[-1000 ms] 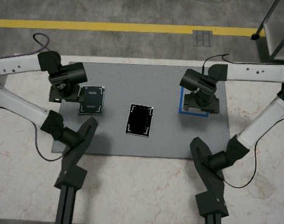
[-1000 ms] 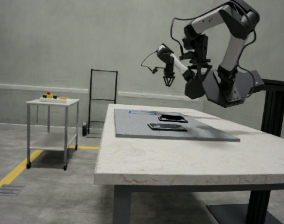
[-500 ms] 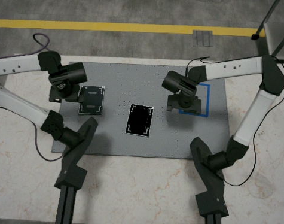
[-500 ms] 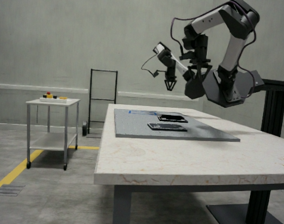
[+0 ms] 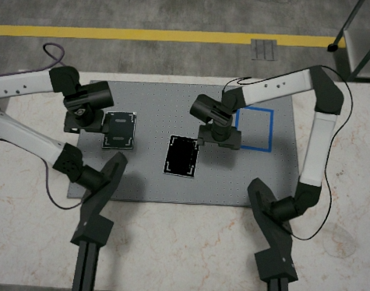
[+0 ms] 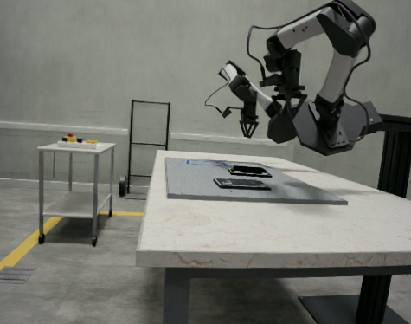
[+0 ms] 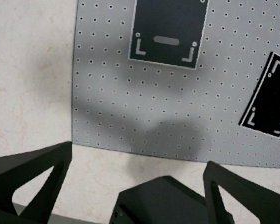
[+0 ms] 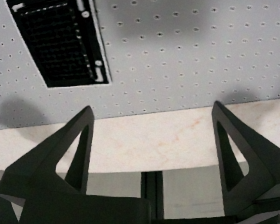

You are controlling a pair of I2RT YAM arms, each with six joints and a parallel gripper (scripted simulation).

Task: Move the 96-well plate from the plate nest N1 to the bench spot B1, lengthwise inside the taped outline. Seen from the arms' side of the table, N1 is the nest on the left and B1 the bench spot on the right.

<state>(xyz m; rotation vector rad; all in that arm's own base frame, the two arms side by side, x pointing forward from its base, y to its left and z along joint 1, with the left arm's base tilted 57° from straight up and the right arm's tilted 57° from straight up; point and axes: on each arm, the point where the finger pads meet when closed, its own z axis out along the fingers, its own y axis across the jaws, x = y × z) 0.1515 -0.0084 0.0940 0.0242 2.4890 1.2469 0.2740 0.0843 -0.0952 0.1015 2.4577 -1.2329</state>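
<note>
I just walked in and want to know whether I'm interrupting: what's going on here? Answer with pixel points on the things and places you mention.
Nothing is being held. The right tool (image 5: 220, 140) (image 6: 248, 135) (image 8: 151, 108) hovers open near a flat black rectangular piece (image 5: 181, 156) (image 6: 249, 170) (image 7: 271, 100) (image 8: 61, 47) with rows of small wells. The left tool (image 5: 86, 124) (image 6: 290, 113) (image 7: 139, 160), also open, hangs near a dark rectangular nest (image 5: 121, 132) (image 6: 241, 184) (image 7: 166, 25). No plate shows inside the blue taped outline (image 5: 272, 130) (image 6: 189, 162).
</note>
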